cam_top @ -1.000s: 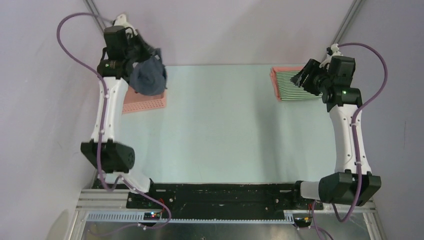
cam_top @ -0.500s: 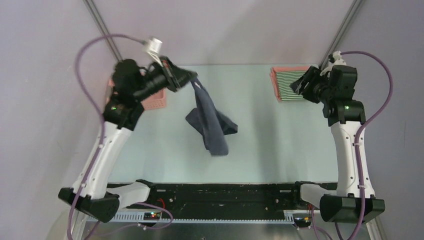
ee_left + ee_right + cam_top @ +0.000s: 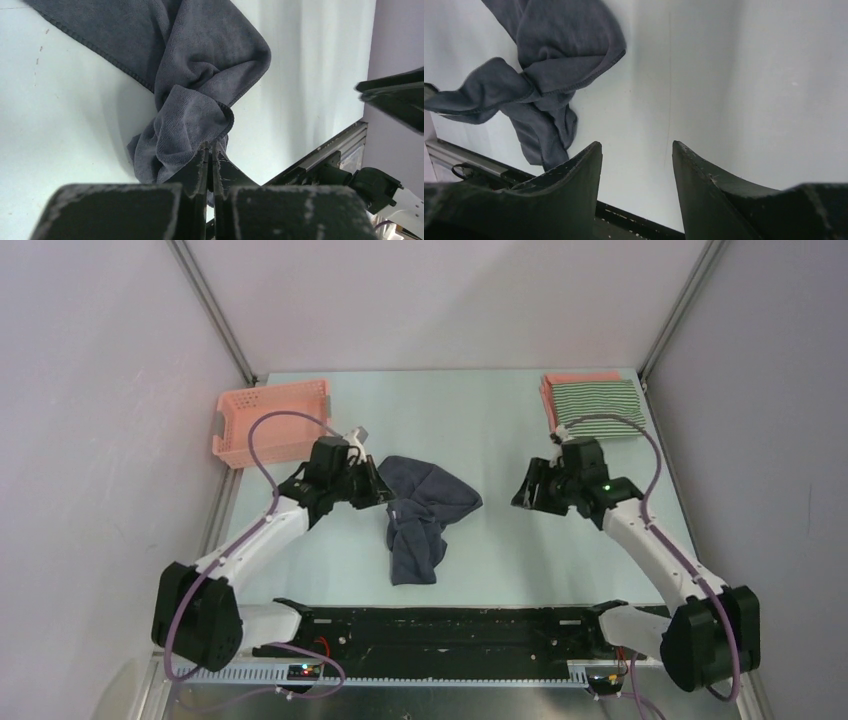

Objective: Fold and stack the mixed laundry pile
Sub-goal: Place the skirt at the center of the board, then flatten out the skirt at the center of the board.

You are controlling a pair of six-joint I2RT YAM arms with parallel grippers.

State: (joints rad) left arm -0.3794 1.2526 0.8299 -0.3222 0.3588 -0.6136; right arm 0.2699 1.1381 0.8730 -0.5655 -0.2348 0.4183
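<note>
Jaws on my left pinch the crumpled dark navy-grey cloth garment point(image 3: 425, 515) mid-tabletop; right jaws gape empty. Folded green-and-white striped garment point(image 3: 597, 405) tops the salmon-pink one point(image 3: 580, 377), far right corner; one fold left, I judge.

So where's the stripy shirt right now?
In the top view the striped garment lies folded at the table's far right corner, on the salmon-pink garment, beyond the right gripper.
</note>
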